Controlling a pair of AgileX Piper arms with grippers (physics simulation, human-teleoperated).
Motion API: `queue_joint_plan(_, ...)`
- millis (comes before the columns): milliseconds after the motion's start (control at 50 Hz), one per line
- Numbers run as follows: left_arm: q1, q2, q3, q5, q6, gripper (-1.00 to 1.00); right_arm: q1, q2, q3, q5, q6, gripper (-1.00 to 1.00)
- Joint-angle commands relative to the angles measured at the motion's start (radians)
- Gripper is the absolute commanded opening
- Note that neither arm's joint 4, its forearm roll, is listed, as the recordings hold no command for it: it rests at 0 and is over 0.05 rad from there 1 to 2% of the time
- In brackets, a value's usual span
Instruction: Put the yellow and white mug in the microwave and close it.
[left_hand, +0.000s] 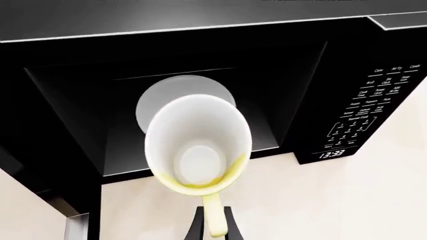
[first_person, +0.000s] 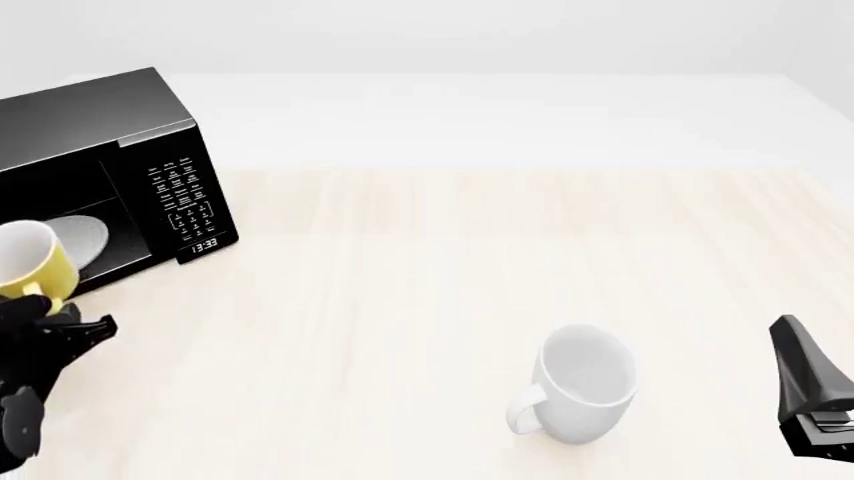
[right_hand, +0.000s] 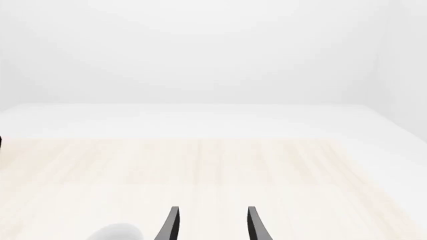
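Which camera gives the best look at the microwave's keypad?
The left wrist view: the keypad is close, with button labels and the clock display visible beside the open cavity. The front view shows it small and far off, at an angle. The right wrist view does not show it.

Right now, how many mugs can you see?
2. The yellow and white mug is held by its handle in the left arm's fingers, just in front of the open microwave. An all-white mug lies on the table, nearer the right arm.
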Motion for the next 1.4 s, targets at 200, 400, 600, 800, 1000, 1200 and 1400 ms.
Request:
queue_joint_plan(200, 0.005, 0.011, -0.047, 0.020, 0.031, -1.00, 0.000, -0.001, 0.000, 0.001, 0.000, 1.00)
queue_joint_plan(400, 0.010, 0.001, -0.053, 0.020, 0.041, -1.00, 0.000, -0.002, 0.000, 0.002, 0.000, 1.00)
queue_joint_plan(600, 0.008, 0.017, -0.071, 0.024, 0.040, -1.00, 0.000, -0.002, 0.000, 0.002, 0.000, 1.00)
queue_joint_plan(800, 0.006, 0.033, -0.102, 0.041, 0.034, -1.00, 0.000, -0.002, 0.000, 0.002, 0.000, 1.00)
queue_joint_plan(1000, 0.006, 0.043, -0.125, 0.054, 0.028, -1.00, 0.000, -0.002, 0.000, 0.002, 0.000, 1.00)
queue_joint_plan(1200, 0.005, 0.048, -0.150, 0.074, 0.020, -1.00, 0.000, -0.002, 0.000, 0.002, 0.000, 1.00)
queue_joint_plan(1400, 0.010, 0.058, -0.168, 0.083, 0.014, -1.00, 0.001, -0.002, 0.000, 0.002, 0.001, 1.00)
